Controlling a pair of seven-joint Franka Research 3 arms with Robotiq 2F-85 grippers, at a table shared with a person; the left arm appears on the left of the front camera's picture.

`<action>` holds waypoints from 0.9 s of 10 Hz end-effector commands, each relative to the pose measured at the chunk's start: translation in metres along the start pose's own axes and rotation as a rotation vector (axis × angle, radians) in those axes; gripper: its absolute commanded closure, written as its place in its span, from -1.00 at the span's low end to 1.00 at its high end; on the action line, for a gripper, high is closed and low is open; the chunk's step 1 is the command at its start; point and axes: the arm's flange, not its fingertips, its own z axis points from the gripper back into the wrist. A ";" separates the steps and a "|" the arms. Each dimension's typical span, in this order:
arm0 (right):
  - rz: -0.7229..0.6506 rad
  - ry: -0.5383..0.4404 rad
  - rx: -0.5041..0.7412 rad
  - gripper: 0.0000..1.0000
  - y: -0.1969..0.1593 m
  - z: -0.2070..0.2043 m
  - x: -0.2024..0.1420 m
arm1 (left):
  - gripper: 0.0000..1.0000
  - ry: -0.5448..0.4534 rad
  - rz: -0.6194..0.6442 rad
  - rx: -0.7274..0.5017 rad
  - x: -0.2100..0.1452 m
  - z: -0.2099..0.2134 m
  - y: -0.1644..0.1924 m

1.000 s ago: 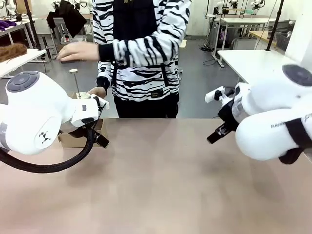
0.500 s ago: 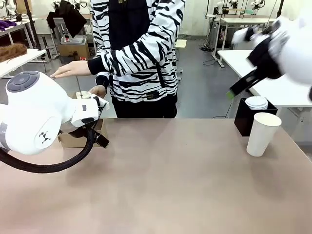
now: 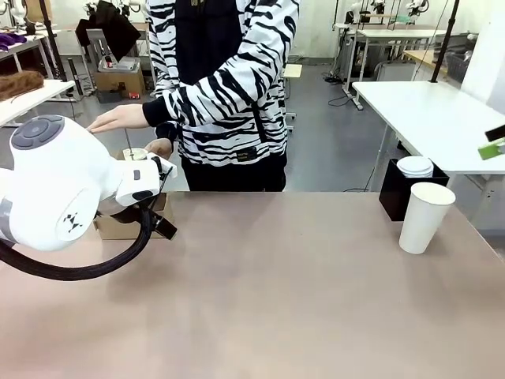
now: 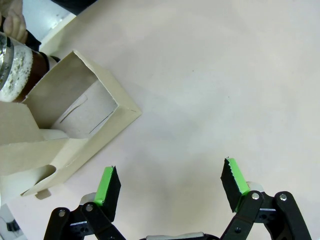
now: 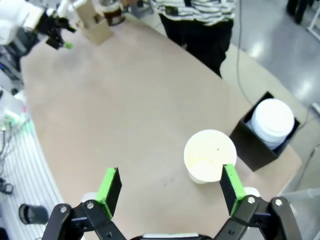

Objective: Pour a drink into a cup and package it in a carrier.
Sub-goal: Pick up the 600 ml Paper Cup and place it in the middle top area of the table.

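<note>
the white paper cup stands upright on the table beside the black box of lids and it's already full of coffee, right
Not full: the right wrist view looks down into the white paper cup, and its inside is pale and empty. It does stand upright on the table beside the black box of lids.

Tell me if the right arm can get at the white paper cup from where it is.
Probably yes: the open right claw hangs above the cup with nothing between them. The black box stands just beside the cup, not over it.
</note>
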 end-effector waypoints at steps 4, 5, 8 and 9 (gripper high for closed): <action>0.027 0.009 -0.013 -1.00 0.012 0.003 0.016 | -1.00 -0.001 0.000 -0.001 0.000 0.000 0.000; 0.005 0.019 -0.018 -1.00 0.009 -0.002 0.012 | -1.00 -0.001 0.000 -0.001 0.000 0.000 0.000; -0.001 -0.202 -0.013 -1.00 -0.066 0.014 -0.070 | -1.00 -0.001 0.000 -0.001 0.000 0.000 0.000; 0.038 -0.281 -0.010 -1.00 -0.077 0.013 -0.097 | -1.00 -0.001 0.000 -0.001 0.000 0.000 0.000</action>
